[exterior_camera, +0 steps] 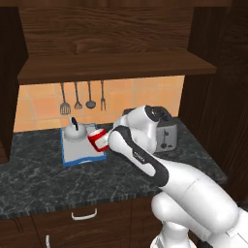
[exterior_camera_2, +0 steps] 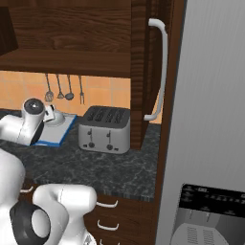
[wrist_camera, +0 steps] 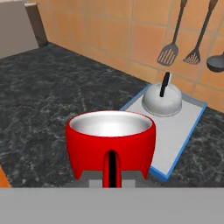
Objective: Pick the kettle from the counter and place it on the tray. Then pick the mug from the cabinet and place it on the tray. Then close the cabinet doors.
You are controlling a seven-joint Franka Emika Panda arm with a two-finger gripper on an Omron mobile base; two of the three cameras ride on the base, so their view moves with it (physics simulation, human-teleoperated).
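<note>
Mug gripped in jaws; above tray.

The arm covers the gripper in the left base view, so there's no telling how the jaws stand, and it also hides the right side of the red mug and the left end of the toaster. In the hand view the mug's base stays above the bottom edge, gripper fingers showing. The tray's near corner sits behind the mug. Hanging utensils are cut off at the top. In the right base view the kettle is half-hidden by the arm.
</note>
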